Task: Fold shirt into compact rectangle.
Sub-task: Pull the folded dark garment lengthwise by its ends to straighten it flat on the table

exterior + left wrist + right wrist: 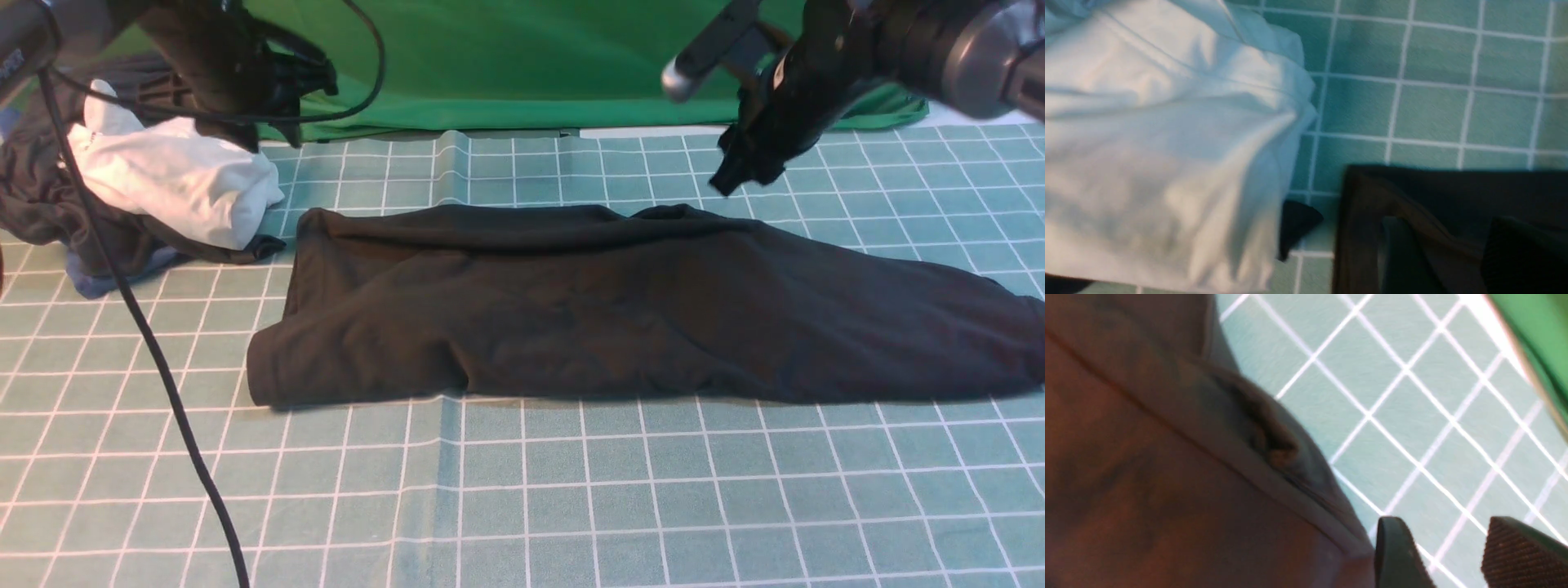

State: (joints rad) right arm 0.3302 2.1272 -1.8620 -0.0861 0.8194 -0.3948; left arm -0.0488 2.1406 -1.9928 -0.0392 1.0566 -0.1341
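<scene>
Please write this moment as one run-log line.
black shirt: long band on grid mat | left gripper: open, empty | right gripper: open, empty

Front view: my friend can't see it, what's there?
A black shirt lies folded in a long band on a green checked mat. The left gripper and right gripper hover above its far side, open. A white garment lies at left.

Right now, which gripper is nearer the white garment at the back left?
Left. The left gripper hovers just above the right edge of the white garment; the right gripper hangs above the far edge of the black shirt, well off to the right.
</scene>
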